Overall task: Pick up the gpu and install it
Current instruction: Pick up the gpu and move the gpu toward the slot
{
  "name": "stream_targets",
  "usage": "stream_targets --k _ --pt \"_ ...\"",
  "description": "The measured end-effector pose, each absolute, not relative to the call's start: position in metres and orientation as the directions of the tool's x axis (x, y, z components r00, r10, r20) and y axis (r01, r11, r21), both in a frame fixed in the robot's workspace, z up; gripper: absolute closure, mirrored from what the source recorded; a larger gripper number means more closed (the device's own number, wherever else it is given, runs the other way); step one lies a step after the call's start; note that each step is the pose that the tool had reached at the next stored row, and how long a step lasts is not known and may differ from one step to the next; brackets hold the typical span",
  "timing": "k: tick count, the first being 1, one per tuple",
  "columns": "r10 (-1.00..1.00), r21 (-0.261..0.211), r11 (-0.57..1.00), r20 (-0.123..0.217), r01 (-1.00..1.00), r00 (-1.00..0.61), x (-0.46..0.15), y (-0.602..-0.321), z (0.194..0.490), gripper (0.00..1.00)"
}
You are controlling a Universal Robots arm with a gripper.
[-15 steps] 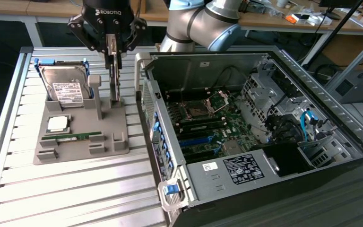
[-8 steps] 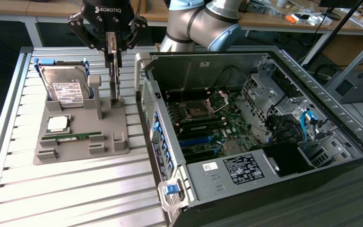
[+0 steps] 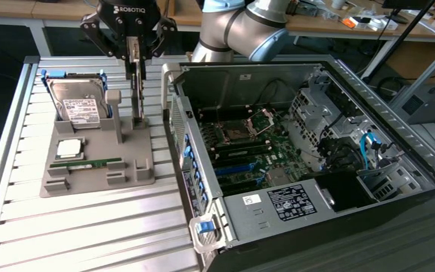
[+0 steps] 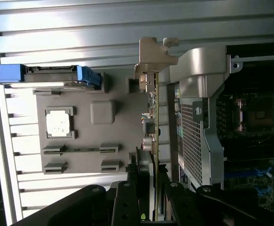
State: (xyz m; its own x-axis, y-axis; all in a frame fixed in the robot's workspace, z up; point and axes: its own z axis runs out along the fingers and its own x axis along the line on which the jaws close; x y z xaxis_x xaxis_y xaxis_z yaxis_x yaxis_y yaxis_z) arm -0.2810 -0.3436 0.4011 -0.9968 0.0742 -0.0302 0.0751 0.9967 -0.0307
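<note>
The gripper (image 3: pixel 132 54) is clamped on the gpu (image 3: pixel 136 93), hanging straight below it, long axis upright; lower end at the grey holder (image 3: pixel 89 181); computer case (image 3: pixel 278 73) just beside.

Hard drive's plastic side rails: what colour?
Blue; the plastic side rails show best in the wrist view.

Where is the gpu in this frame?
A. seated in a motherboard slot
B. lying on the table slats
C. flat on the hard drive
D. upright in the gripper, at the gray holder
D: the gpu stands on edge, clamped by the gripper over the gray holder, outside the case.
</note>
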Motion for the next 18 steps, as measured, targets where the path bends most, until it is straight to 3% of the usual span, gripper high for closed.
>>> stream_targets --k 18 --pt "0.074 -0.031 0.997 -0.03 0.075 -0.997 -0.281 -0.3436 0.4074 0.73"
